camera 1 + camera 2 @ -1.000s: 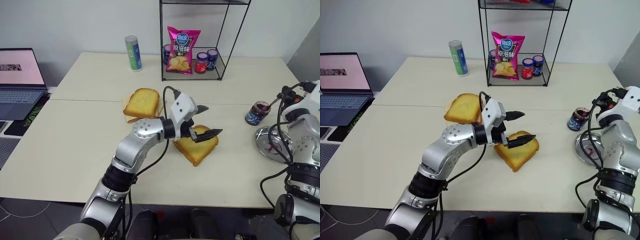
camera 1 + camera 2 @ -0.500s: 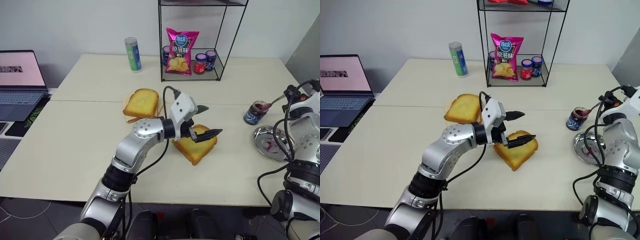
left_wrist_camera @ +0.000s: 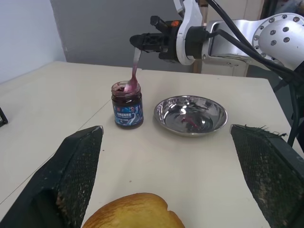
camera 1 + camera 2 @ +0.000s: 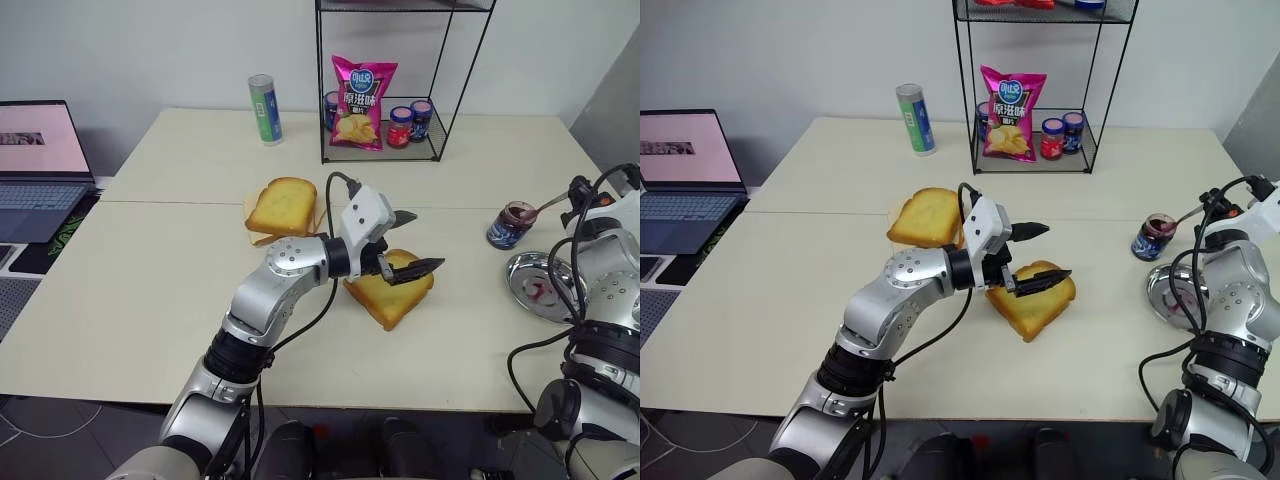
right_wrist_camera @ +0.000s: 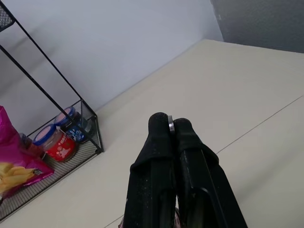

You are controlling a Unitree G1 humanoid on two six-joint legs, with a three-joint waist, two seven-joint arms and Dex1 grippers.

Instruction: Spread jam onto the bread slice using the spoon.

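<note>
Spoon (image 3: 134,71) in right gripper (image 3: 140,42), bowl in jam (image 3: 127,105); left gripper (image 4: 408,243) wide over bread slice (image 4: 392,296)

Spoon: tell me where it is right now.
The spoon is pinched in the shut right gripper at the table's right side, its bowl dipped in the jam jar, beside the steel dish.

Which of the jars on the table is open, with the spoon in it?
The jam jar standing alone beside the steel dish: it has no lid and the spoon dips into it. The red jar and blue-lidded jar on the wire rack are closed.
</note>
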